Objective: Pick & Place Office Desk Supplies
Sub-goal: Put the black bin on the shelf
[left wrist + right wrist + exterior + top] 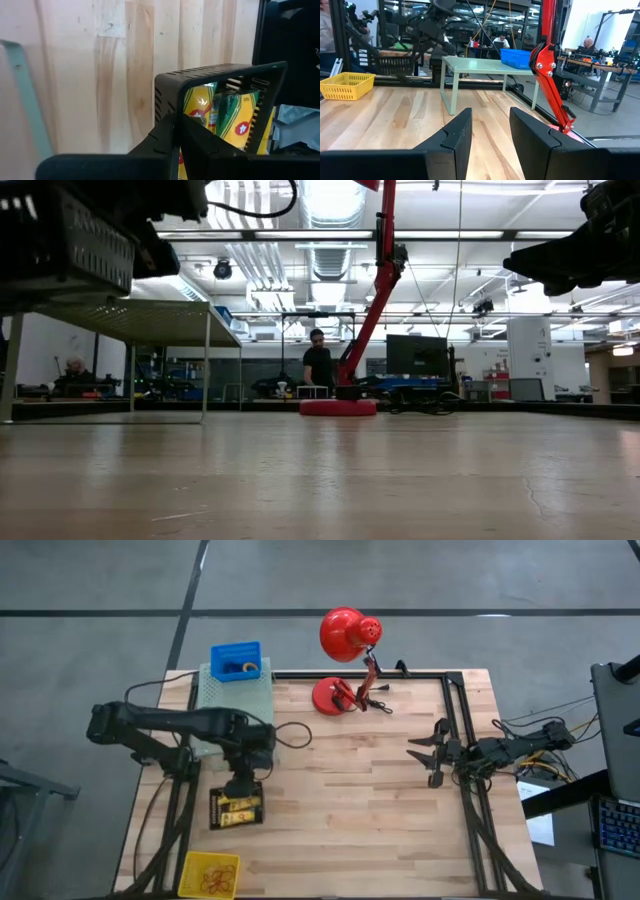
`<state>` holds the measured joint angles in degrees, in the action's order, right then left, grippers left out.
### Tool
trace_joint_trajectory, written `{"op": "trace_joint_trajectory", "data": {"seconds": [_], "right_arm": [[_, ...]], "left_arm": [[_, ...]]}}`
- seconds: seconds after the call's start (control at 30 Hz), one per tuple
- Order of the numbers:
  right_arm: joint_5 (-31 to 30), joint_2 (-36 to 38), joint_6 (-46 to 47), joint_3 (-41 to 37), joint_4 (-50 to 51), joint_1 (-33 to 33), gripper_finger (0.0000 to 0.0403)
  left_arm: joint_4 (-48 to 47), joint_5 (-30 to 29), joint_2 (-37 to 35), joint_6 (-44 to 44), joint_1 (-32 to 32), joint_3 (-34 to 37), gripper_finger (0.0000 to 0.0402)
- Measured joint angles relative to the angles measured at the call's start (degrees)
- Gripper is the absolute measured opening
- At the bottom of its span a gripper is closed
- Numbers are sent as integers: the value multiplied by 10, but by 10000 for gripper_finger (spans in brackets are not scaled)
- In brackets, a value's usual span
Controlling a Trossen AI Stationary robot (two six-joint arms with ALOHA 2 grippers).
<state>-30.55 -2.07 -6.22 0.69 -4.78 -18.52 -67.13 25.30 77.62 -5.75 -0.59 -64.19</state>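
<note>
One stiff black mesh tray point(236, 807) of yellow boxes is pinched at its rim by the left gripper point(243, 784); right gripper point(437, 753) fingers are spread.

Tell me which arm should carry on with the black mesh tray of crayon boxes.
Left. The left gripper sits right at the black mesh tray, jaws closed on its rim in the wrist view. The right gripper waits, jaws open, across the table.
</note>
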Motion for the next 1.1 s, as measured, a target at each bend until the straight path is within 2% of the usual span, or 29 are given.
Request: {"op": "trace_joint_trajectory", "data": {"seconds": [0.17, 0.37, 0.8, 1.1], "right_arm": [[0, 0, 0, 0, 0, 0, 128], [0, 0, 0, 0, 0, 0, 128], [0, 0, 0, 0, 0, 0, 128], [0, 0, 0, 0, 0, 0, 127]], "left_arm": [[-21, 4, 0, 26, 31, -29, 28], [-37, 40, 0, 33, 74, -30, 10], [-101, 103, 0, 96, 174, -34, 12], [-175, 92, 0, 149, 249, -117, 15]]}}
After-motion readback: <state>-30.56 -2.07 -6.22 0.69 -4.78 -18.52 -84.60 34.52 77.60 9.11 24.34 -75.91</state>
